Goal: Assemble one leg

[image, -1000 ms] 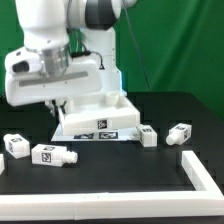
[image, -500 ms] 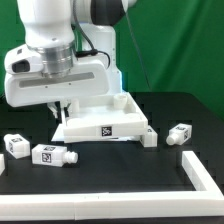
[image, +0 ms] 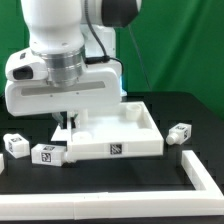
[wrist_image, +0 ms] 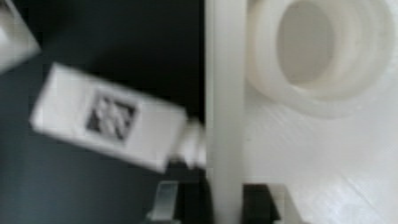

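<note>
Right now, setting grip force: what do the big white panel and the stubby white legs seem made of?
Large flat white rimmed panel: probably rigid plastic, smooth; its round socket looks moulded. Short stubby white leg: likely same plastic, matte, with printed tag stickers.

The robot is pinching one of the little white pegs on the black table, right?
No. The fingers pinch the rim of the flat white plastic panel, not a short white tagged peg, which lies on the black table. The wrist view shows it.
</note>
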Controlling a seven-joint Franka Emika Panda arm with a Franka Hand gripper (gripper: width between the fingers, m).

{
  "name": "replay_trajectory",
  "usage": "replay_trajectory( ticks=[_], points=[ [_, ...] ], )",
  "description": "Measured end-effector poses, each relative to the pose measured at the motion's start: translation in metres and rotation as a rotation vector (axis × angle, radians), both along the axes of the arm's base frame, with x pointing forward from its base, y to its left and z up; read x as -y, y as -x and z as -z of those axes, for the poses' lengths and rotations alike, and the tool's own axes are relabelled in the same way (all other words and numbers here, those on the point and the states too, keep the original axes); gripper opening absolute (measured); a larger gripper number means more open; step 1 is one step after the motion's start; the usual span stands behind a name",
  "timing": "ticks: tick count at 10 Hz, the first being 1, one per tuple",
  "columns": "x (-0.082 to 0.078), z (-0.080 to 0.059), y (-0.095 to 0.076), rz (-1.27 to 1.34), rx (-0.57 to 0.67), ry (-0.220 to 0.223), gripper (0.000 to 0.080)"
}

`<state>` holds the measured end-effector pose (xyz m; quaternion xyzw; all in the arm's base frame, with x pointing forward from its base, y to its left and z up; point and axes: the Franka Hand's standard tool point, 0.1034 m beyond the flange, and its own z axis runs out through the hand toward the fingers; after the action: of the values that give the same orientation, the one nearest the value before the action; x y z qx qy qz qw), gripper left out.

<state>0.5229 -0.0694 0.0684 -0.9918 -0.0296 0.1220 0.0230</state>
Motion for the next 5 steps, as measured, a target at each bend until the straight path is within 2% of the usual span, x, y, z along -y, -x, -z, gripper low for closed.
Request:
replay_trajectory(
  ticks=[1,2,3,5],
  points=[
    [-0.0037,0.0055,-0.0169,-0.012,0.048,0.001,0.0055],
    [0.0001,0.0096,-0.0261,-0.016,0.115,0.002,0.0055],
    [-0.0008,0.0101,-0.0195,-0.013,0.092,-0.003,0.0055],
    [-0.0012,0.0122,-0.0181,-0.014,0.086,-0.004,0.0055]
  ],
)
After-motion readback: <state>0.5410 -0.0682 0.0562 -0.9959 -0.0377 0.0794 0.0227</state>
